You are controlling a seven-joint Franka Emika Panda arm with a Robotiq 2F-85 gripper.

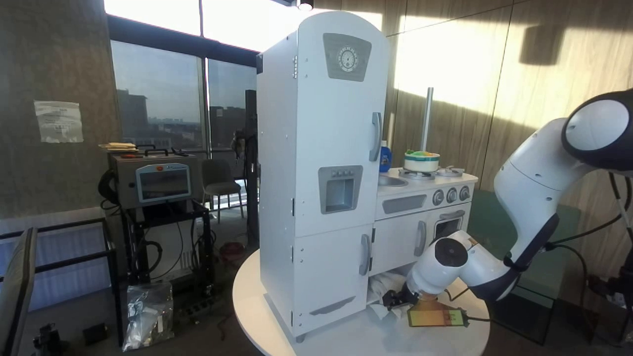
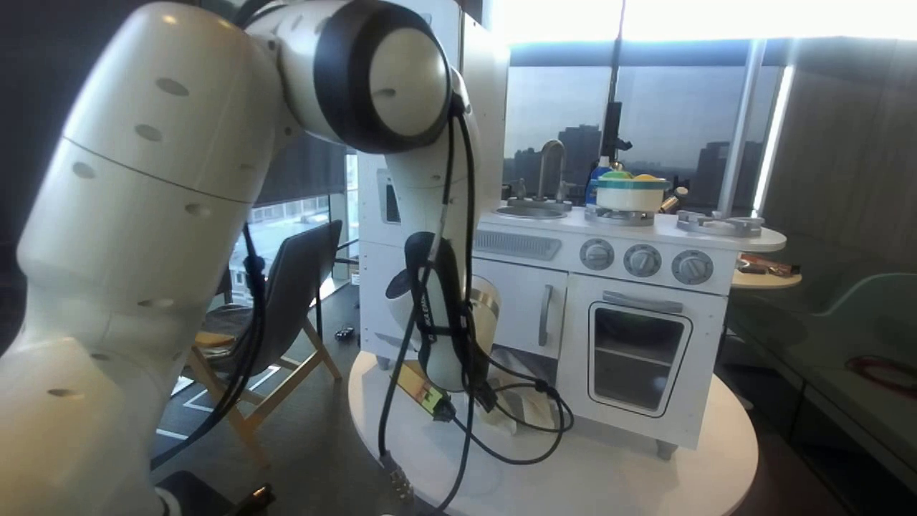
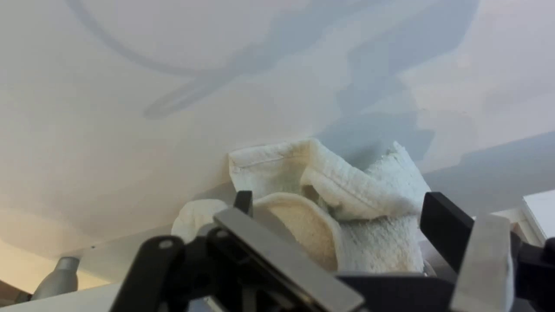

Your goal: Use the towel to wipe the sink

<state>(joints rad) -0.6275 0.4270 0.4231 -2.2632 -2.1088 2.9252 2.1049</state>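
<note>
The claw point(image 3: 342, 210) of a robot arm point(image 1: 531, 163) straddles a bunched white towel point(image 3: 355, 199), its jaws spread wide at 9 and 3 o'clock of the folds in the wrist view, with nothing pinched between them. The towel lies on the round counter point(image 2: 616, 469) at the foot of the toy kitchen point(image 2: 573, 283), its seamed edges standing up from the surface; that loft likely suits a grab from above, and the broad opening seems meant to take in much of the bundle at once. Whether either side touches cloth cannot be told. The arm reaches in from about 2 o'clock in an exterior view, bent low, presumably because the towel sits well below its destination: the sink point(image 1: 392, 181), nearly at 12 o'clock from the claw. At 3 o'clock of the sink, in an exterior view, a pot point(image 2: 630, 195) rests on a burner point(image 2: 620, 217) as if set to cook, a spot that should keep it beside the wiping path rather than in it. Wiping has yet to start; a firm grip would come first.
</note>
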